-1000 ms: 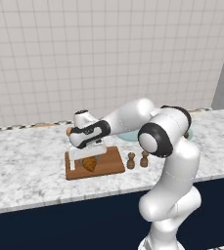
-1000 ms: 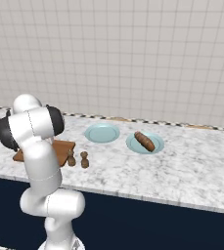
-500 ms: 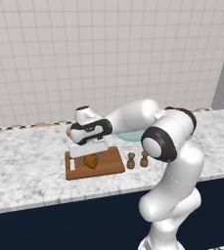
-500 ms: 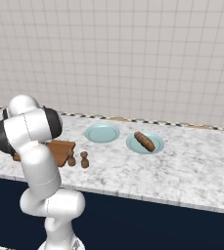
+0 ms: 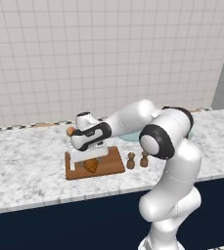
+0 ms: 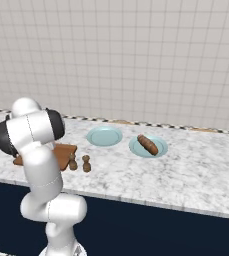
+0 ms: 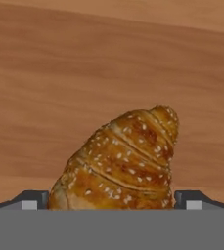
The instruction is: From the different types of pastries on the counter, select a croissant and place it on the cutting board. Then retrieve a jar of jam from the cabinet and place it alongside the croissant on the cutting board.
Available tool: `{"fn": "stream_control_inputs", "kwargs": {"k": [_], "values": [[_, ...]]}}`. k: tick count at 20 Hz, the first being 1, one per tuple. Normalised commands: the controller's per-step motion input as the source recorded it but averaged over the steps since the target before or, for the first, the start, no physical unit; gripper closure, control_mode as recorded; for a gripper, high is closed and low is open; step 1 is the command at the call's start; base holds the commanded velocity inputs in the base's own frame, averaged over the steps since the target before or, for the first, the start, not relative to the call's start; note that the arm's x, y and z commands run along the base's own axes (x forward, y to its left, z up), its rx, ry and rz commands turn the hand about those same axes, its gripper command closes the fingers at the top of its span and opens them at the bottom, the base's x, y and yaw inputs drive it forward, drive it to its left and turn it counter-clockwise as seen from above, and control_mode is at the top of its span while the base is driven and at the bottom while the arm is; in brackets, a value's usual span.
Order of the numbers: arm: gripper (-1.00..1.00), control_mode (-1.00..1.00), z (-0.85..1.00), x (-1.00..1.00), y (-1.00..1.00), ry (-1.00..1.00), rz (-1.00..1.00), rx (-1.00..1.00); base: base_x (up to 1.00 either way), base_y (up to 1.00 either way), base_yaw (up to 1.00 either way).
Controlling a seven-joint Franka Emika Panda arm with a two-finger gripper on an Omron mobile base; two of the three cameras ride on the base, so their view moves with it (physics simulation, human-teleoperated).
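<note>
The croissant lies flat on the cutting board, and in the left base view it sits toward the board's front edge, roughly midway along it. The gripper hangs directly over it with its jaws spread wide, one dark tip on each side of the pastry and both touching it — the croissant is held.

As a thing to handle, the croissant looks light and soft: a flaky, ridged crust with a seeded surface, likely to dent or shed flakes under a hard squeeze. The ridges should give some friction, so slipping seems a small risk; crushing seems the larger one. The best hold would be across the thick middle of the body, not the tapered tip, which would be thin and could break.

With the croissant already on the board, the jar of jam is the part of the task not yet done. A jar would be the opposite kind of object — rigid, smooth-sided, heavier for its size — and would call for a firm, level pinch around its body.

Just off the board's right end stand two small wooden shakers on the counter; farther right along the counter are two pale blue plates, one carrying a long brown pastry
</note>
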Motion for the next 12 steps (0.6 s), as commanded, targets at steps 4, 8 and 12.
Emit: {"fn": "stream_control_inputs", "kwargs": {"k": [4,8,12], "values": [[-1.00,-1.00,-0.01,0.30,0.04,-0.05,0.00,0.00,0.00,0.00,0.00],[-1.00,-1.00,0.28,0.34,0.00,-0.11,0.00,0.00,0.00,0.00,0.00],[-1.00,-1.00,0.04,0.04,0.04,-0.02,0.00,0.00,0.00,0.00,0.00]]}}
